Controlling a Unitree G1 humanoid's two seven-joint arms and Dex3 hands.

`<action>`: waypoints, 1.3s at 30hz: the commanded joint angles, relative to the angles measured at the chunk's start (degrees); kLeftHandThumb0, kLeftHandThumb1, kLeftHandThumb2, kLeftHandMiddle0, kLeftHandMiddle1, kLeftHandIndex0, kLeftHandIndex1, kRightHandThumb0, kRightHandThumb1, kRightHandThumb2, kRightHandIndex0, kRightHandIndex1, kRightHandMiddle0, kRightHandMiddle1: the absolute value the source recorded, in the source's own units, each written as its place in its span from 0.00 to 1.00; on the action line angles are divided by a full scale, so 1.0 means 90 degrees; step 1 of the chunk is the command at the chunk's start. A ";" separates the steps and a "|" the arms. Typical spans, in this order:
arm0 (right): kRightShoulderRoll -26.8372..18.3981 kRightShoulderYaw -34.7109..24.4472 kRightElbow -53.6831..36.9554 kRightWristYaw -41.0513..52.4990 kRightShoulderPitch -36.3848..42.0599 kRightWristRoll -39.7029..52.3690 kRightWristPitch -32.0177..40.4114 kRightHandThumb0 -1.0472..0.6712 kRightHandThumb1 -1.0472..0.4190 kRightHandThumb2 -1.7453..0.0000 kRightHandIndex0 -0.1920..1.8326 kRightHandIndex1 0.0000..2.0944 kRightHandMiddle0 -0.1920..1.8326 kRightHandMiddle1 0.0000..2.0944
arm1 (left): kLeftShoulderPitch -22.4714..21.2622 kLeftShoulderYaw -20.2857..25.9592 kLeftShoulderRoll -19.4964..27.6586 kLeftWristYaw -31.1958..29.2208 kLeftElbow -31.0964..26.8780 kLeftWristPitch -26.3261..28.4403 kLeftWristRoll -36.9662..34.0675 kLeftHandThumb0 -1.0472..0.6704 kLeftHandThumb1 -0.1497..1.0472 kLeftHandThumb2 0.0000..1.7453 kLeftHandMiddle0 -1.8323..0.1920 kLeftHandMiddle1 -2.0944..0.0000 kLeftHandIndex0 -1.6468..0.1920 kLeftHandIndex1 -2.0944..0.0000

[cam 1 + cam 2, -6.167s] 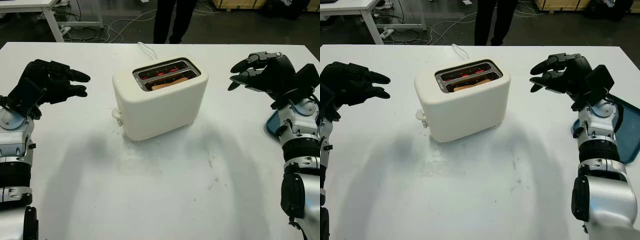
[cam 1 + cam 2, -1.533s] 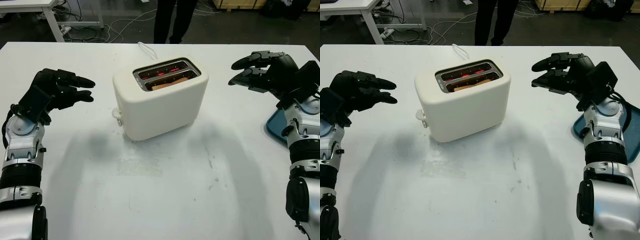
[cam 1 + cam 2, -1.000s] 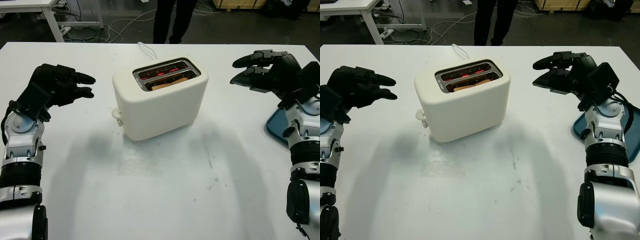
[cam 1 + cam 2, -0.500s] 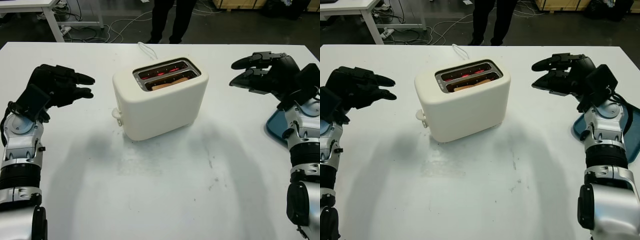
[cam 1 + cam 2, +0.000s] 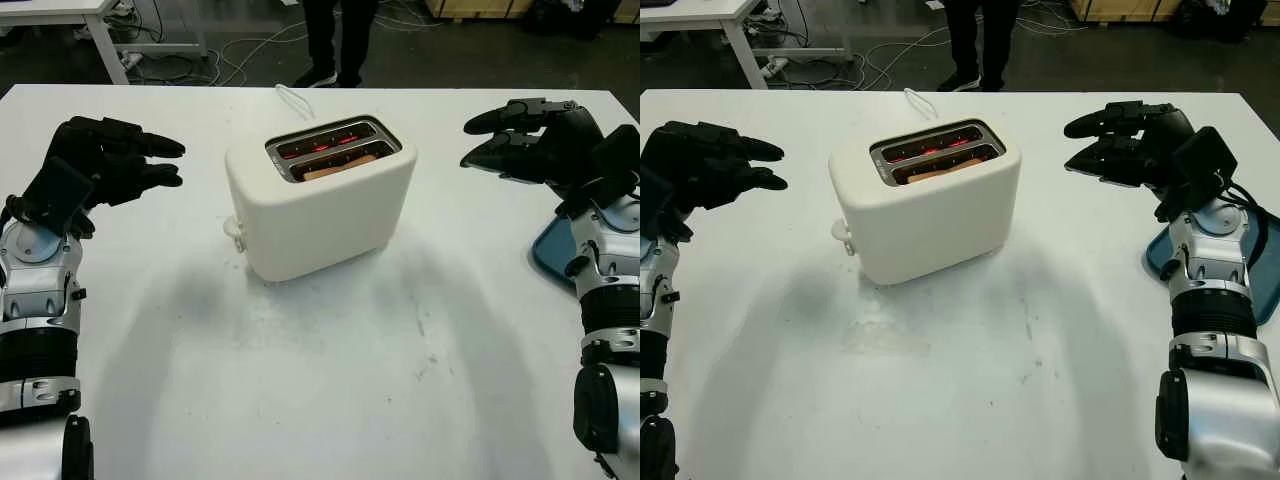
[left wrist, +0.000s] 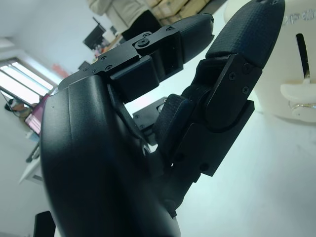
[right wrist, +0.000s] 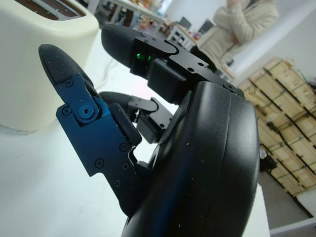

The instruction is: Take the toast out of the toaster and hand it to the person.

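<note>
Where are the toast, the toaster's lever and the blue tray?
toast (image 5: 340, 167), left eye view, its top edge in the near slot
lever (image 5: 234, 229), left eye view, its knob
blue tray (image 5: 1258, 262), right eye view, its floor

One toaster (image 5: 320, 200), one toast (image 5: 340, 167), two hands, one person (image 5: 980, 40).

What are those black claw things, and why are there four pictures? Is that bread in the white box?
Those are a robot's two hands. The two wide pictures come from cameras in its head, looking down at the white table. The two close-up pictures come from cameras on its wrists. The left hand and right hand are up on either side of a cream plastic toaster. Both are open and hold nothing. A brown slice of toast sits in one slot. A blue tray lies at the table's edge, and a person stands behind it.
</note>
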 commanded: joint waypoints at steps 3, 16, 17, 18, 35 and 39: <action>-0.0050 -0.0016 0.0105 0.0049 -0.0056 -0.0014 -0.0221 0.25 0.30 0.98 0.59 0.36 0.64 0.14 | 0.0028 0.0032 0.0038 0.0074 -0.0108 0.0066 -0.0011 0.00 0.79 0.01 0.16 0.95 0.13 1.00; -0.0052 0.0060 -0.0042 -0.0096 -0.0013 -0.0149 -0.0202 0.27 0.29 0.98 0.57 0.37 0.63 0.14 | -0.0010 0.0036 0.0093 0.0025 0.0044 -0.0146 0.0015 0.00 0.81 0.00 0.17 0.95 0.14 1.00; -0.0050 0.0054 -0.0068 -0.0105 -0.0003 -0.0141 -0.0172 0.27 0.29 0.98 0.57 0.37 0.63 0.14 | -0.0012 0.0040 0.0078 0.0021 0.0040 -0.0125 -0.0010 0.00 0.81 0.00 0.17 0.95 0.14 1.00; -0.0054 0.0050 -0.0085 -0.0105 0.0008 -0.0137 -0.0151 0.27 0.29 0.98 0.57 0.37 0.63 0.14 | -0.0017 0.0043 0.0063 0.0002 0.0036 -0.0099 -0.0044 0.00 0.81 0.00 0.17 0.95 0.14 1.00; 0.0113 0.0065 -0.0015 -0.0178 -0.0034 -0.0139 -0.0198 0.31 0.31 0.99 0.58 0.38 0.64 0.14 | -0.0052 0.0148 -0.0013 -0.0310 0.0400 -0.0457 -0.0355 0.00 0.77 0.00 0.19 0.95 0.14 1.00; 0.0224 0.0072 -0.0132 -0.0296 0.0044 -0.0155 -0.0256 0.30 0.30 0.99 0.55 0.41 0.63 0.15 | -0.0081 0.0163 0.0025 -0.0401 0.0512 -0.0536 -0.0392 0.00 0.77 0.00 0.18 0.95 0.14 1.00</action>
